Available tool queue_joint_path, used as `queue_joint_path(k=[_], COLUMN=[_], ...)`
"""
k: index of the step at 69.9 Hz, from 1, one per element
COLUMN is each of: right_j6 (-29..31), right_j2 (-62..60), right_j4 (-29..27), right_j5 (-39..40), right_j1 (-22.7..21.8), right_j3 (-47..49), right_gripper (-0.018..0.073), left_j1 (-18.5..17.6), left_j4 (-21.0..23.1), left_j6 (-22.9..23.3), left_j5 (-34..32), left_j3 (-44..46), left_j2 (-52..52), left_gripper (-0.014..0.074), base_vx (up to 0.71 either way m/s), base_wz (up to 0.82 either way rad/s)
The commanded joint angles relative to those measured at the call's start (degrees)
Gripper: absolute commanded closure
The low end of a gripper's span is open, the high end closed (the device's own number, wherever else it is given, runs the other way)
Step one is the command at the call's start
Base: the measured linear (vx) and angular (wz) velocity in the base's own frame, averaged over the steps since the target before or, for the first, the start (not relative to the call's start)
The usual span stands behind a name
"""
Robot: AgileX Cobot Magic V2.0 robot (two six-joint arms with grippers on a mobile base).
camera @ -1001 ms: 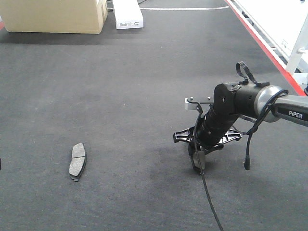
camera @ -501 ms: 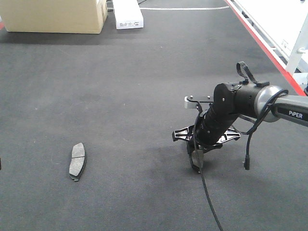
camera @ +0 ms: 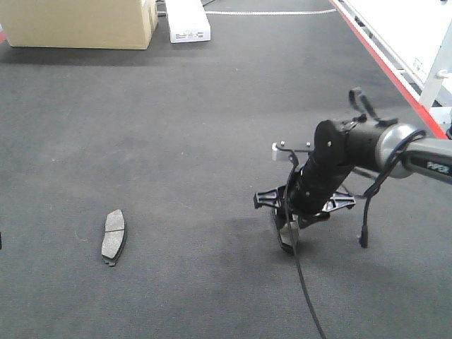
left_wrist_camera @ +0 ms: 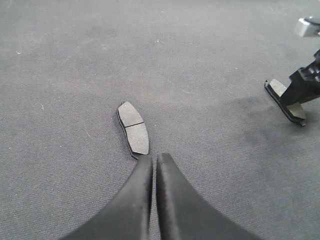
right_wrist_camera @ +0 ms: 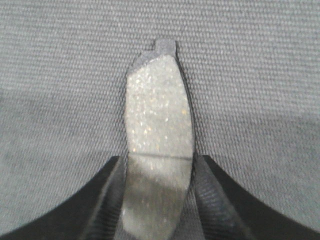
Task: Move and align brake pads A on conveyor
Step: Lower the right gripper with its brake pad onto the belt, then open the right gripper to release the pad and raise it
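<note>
You're clamping a brake pad (right_wrist_camera: 157, 110) by its long edges in the right gripper (right_wrist_camera: 158, 161), jaws clenched, close to the conveyor (camera: 176, 106). It's looking rigid, dense and gritty, so the edge grip is suiting it. The left gripper (left_wrist_camera: 154, 159) is hovering with jaws pressed together, empty, and the second pad (left_wrist_camera: 133, 128) is lying flat just ahead.

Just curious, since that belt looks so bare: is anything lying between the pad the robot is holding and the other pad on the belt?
Nothing visible. The right gripper holds one brake pad close to the belt. Between it and the other pad there is only bare conveyor.
</note>
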State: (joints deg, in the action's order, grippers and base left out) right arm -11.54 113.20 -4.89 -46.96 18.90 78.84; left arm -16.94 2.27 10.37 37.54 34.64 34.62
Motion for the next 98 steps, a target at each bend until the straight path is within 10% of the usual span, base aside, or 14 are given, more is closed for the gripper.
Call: queue_joint_path(k=[1,25,60,98], right_j6=[-0.27,-1.64,-1.88,-1.7], right_j2=[-6.84,-19.17,-55.12,-83.42], right_j4=[0.31,2.68,5.19,7.7], right_j5=[0.65,3.53,26.66,33.09], right_j1=[-0.12,0.06,-2.46,-2.39], right_j3=[1.61,-3.55,-39.72,-53.22], right_gripper=[0.0231,0.0256,0.0575,0.0568], left_j1=[-0.36,-0.36,-0.36,-0.36], left_j4=[0.17,0.17,0.17,0.17], left_j6=[0.0,0.0,0.0,0.0], left_j5=[-3.44,-3.44,-3.44,-3.44], left_j3=[1.36,1.36,1.36,1.36], left_j2=[-0.03,-0.03,-0.03,-0.03], left_gripper=[0.0603,0.0603,0.0603,0.0603], base_vx=[0.0,0.0,0.0,0.0], base_wz=[0.0,0.0,0.0,0.0])
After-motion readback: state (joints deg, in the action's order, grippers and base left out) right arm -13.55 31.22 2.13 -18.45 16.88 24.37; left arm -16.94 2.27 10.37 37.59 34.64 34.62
